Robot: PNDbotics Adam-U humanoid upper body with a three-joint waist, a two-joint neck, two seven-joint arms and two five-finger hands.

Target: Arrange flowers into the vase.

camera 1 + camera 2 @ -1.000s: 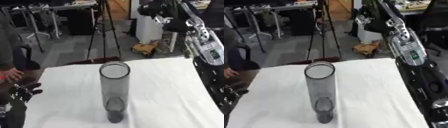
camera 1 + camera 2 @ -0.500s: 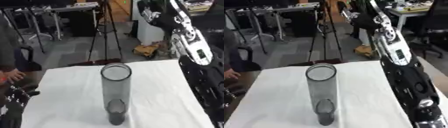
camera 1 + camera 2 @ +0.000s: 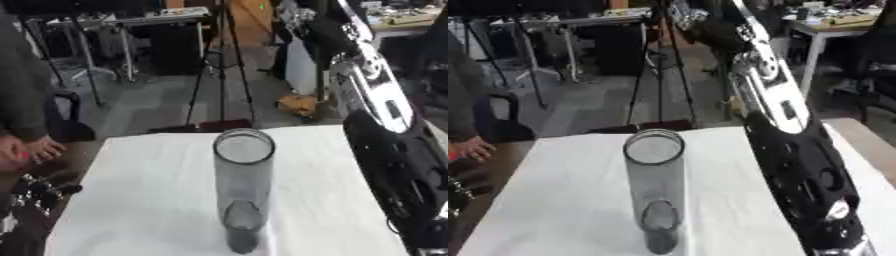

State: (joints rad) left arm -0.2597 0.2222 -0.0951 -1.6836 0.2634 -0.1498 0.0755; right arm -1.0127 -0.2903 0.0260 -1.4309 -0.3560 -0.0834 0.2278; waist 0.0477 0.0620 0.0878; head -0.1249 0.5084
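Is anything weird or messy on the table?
Nothing is spilled or broken. The vase stands upright on the white cloth, but it is empty, and no flowers show anywhere. The right arm is raised high, its hand partly in view.

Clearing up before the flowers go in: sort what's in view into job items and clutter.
Job items: vase, upright on the white cloth; right arm, raised; left hand, low left. No flowers visible.

Clutter: tripod, desk, a person's hand.
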